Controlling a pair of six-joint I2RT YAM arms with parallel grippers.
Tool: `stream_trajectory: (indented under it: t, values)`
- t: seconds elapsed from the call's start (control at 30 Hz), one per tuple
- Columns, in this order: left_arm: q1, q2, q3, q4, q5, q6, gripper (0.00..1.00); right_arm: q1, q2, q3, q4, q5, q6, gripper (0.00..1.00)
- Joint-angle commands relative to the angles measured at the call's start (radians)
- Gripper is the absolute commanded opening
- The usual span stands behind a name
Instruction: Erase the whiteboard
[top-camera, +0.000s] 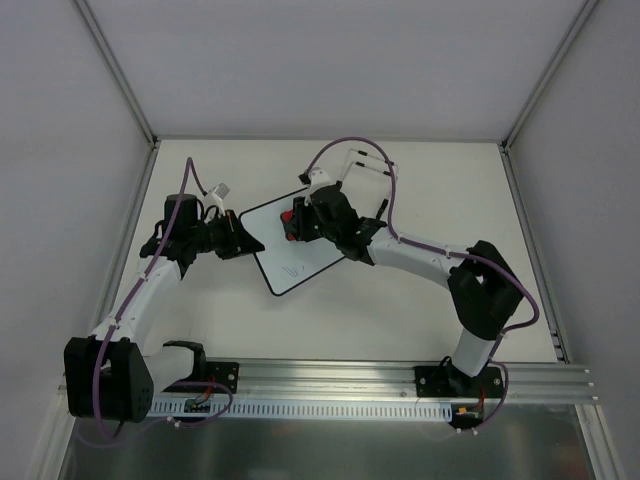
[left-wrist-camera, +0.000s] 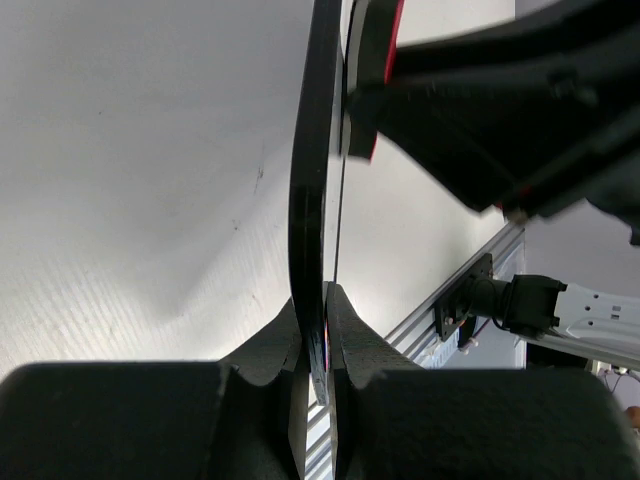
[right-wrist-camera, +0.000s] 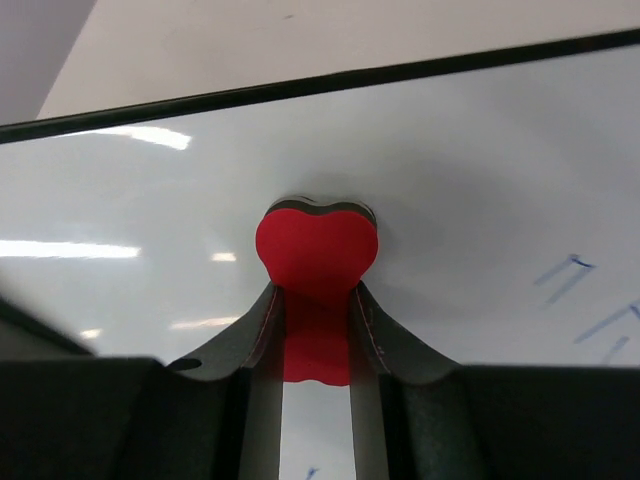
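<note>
The whiteboard (top-camera: 285, 250) is held tilted above the table's middle, white with a thin black frame and faint blue marks near its front. My left gripper (top-camera: 248, 243) is shut on its left edge; in the left wrist view the black frame (left-wrist-camera: 312, 200) runs edge-on between the jaws. My right gripper (top-camera: 296, 226) is shut on the red bone-shaped eraser (right-wrist-camera: 317, 260), pressed flat on the board's far part (right-wrist-camera: 480, 180). Blue strokes (right-wrist-camera: 575, 275) show at the right of the right wrist view.
A white table top (top-camera: 420, 300) is walled by grey panels and metal posts. An aluminium rail (top-camera: 330, 380) with the arm bases runs along the near edge. A purple cable (top-camera: 350, 145) loops above the right arm.
</note>
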Motion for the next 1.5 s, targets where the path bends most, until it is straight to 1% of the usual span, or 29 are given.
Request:
stream_trajectory:
  t: [0.0,0.03,0.13,0.23,0.43,0.47,0.5,0.6,0.73,0.77,0.83,0.87,0.9,1.03,1.2,1.47]
  values:
    - [-0.015,-0.045,0.002,-0.033,0.039,0.037,0.00,-0.096,0.063,-0.074,-0.067,0.061,0.069,0.00]
    - [-0.015,-0.043,0.002,-0.034,0.039,0.040,0.00,-0.140,0.068,-0.089,-0.069,0.049,0.076,0.00]
    - [-0.015,-0.043,0.004,-0.040,0.037,0.049,0.00,-0.212,0.095,-0.131,-0.079,0.029,0.076,0.00]
    - [-0.015,-0.043,0.004,-0.046,0.032,0.057,0.00,-0.252,0.117,-0.158,-0.081,0.014,0.062,0.00]
    - [-0.015,-0.045,0.005,-0.056,0.031,0.066,0.00,-0.251,0.123,-0.148,-0.080,-0.045,0.018,0.00]
    - [-0.015,-0.043,0.004,-0.056,0.032,0.066,0.00,-0.246,0.112,-0.145,-0.081,-0.086,0.005,0.00]
    - [-0.015,-0.043,0.005,-0.057,0.034,0.068,0.00,-0.240,0.106,-0.139,-0.080,-0.092,-0.005,0.00]
    - [-0.015,-0.040,0.008,-0.059,0.039,0.068,0.00,-0.206,0.079,-0.096,-0.083,-0.118,-0.054,0.00]
    - [-0.015,-0.038,0.008,-0.062,0.042,0.074,0.00,-0.162,0.069,0.011,-0.128,-0.187,-0.111,0.00]
    - [-0.015,-0.038,0.010,-0.063,0.043,0.075,0.00,-0.154,0.072,0.065,-0.141,-0.216,-0.125,0.00]
    - [-0.015,-0.038,0.008,-0.065,0.045,0.078,0.00,-0.139,0.097,0.158,-0.243,-0.267,-0.174,0.00]
    - [-0.015,-0.038,0.010,-0.065,0.045,0.078,0.00,-0.134,0.106,0.186,-0.244,-0.278,-0.188,0.00]
    - [-0.015,-0.038,0.010,-0.068,0.045,0.078,0.00,-0.131,0.114,0.211,-0.286,-0.289,-0.202,0.00]
    - [-0.015,-0.040,0.011,-0.071,0.051,0.081,0.00,-0.124,0.158,0.279,-0.356,-0.321,-0.237,0.00]
    - [-0.015,-0.046,0.015,-0.074,0.051,0.095,0.00,-0.159,0.194,0.254,-0.365,-0.327,-0.199,0.00]
    - [-0.015,-0.049,0.019,-0.080,0.052,0.107,0.00,-0.303,0.232,0.133,-0.359,-0.327,-0.182,0.00]
